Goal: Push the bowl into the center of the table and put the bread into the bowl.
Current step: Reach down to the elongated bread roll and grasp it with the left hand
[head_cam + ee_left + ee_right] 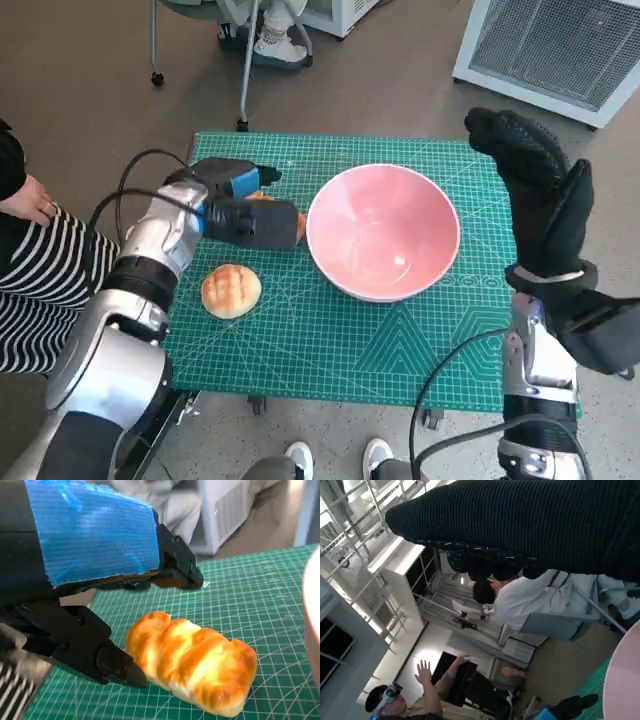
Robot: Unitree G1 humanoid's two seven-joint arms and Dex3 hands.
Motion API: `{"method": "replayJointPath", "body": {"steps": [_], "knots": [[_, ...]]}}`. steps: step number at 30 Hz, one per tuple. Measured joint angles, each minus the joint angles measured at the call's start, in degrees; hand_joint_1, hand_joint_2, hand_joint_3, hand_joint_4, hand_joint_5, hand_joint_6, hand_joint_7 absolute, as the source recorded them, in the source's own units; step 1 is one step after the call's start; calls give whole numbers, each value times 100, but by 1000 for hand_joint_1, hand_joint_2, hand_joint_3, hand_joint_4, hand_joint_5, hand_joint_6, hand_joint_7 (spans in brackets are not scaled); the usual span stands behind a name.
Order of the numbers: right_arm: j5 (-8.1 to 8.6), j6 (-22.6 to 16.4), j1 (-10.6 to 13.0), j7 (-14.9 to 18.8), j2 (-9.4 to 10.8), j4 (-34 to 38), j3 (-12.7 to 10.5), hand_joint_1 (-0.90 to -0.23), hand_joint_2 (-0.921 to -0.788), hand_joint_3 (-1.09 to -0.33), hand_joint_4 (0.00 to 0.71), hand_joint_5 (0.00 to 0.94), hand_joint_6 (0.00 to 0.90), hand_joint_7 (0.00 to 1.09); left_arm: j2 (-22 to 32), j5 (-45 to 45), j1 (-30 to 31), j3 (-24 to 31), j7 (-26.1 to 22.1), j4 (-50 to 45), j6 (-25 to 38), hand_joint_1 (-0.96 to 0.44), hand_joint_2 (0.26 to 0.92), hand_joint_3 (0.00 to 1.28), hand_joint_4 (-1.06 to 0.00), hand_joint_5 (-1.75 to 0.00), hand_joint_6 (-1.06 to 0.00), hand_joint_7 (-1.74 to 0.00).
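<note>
The wide pink ceramic bowl (383, 232) already sits about mid green cutting mat (420, 340), so it's bread time; the left hand (240, 210) hovers over the long golden braided bread loaf (192, 667) just left of the bowl, fingers (117, 667) spread around it, not clamped yet; I'd close gently across the middle, then lift clear of the rim; a round bun (231, 291) lies nearer; the right hand (535, 185) is raised at the far right, fingers apart, holding nothing.

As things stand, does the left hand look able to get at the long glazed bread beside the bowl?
Probably yes: the left hand sits right over the long bread, a black finger at its end, nothing between. The bowl stands just beyond.
</note>
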Motion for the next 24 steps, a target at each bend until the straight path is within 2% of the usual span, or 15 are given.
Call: {"method": "replayJointPath", "body": {"steps": [5, 13, 14, 15, 16, 17, 20, 24], "knots": [[0, -8, 14, -24, -8, -27, 1, -734, -921, -811, 170, 0, 85, 463, -6, 167, 75, -159, 309, 50, -134, -76, 844, 16, -860, -93, -805, -130], [0, -9, 29, -39, -32, -92, 6, -734, -921, -814, 170, 0, 85, 465, -48, 310, 79, -314, 377, 147, -106, -73, 862, 11, -915, -120, -840, -170], [1, -9, 35, -39, -36, -99, 6, -734, -921, -815, 170, 0, 85, 465, -61, 324, 79, -330, 375, 151, -85, -178, 884, 45, -922, -146, -768, -564], [3, -9, 46, -39, -42, -108, 6, -734, -921, -815, 170, 0, 85, 465, -79, 342, 79, -352, 374, 157, -56, -214, 891, 62, -912, -179, -736, -710], [4, -9, 56, -39, -46, -114, 6, -734, -921, -816, 170, 0, 85, 466, -97, 360, 79, -366, 373, 163, -27, -267, 902, 88, -869, -284, -689, -923], [5, -9, 64, -39, -49, -119, 5, -734, -921, -816, 170, 0, 84, 466, -114, 370, 80, -380, 373, 168, -4, -171, 909, 98, -799, -604, -630, -1045], [5, -9, 112, -39, -54, -148, 6, -736, -921, -816, 168, 0, 81, 466, -139, 406, 80, -443, 386, 170, 38, -57, 917, 120, -697, -1001, -554, -1204], [5, -7, 194, -39, -62, -210, 5, -741, -921, -815, 166, 0, 80, 466, -146, 469, 84, -518, 411, 171, 92, -16, 920, 127, -660, -1148, -528, -1256]]}}
